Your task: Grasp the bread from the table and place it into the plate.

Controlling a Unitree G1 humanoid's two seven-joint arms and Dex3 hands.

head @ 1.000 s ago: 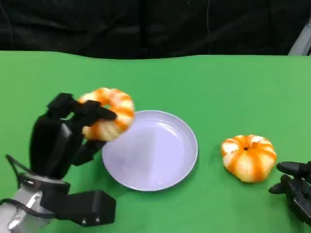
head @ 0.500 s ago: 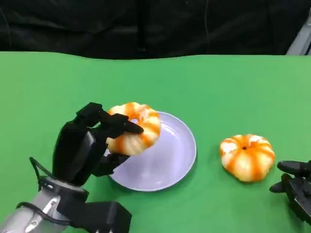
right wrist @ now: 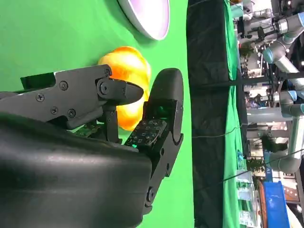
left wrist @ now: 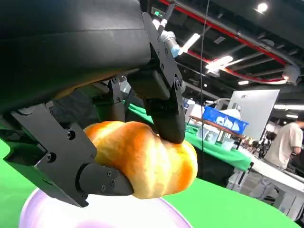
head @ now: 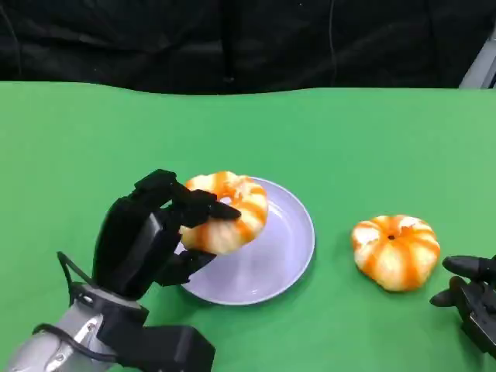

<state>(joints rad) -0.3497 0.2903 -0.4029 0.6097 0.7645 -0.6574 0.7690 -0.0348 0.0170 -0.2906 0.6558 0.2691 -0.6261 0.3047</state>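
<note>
While one second ago it was left of the plate (head: 291,256), the bread (head: 232,213) is now above the rim, clamped by the left hand (head: 143,236). From the left wrist, fingers (left wrist: 166,114) pinch it. The right hand (right wrist: 114,118) seems apart, empty, near the second bread (right wrist: 126,71).

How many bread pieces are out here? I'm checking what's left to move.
2. One bread is held by the left hand over the plate; the other bread lies on the green table near the right hand.
</note>
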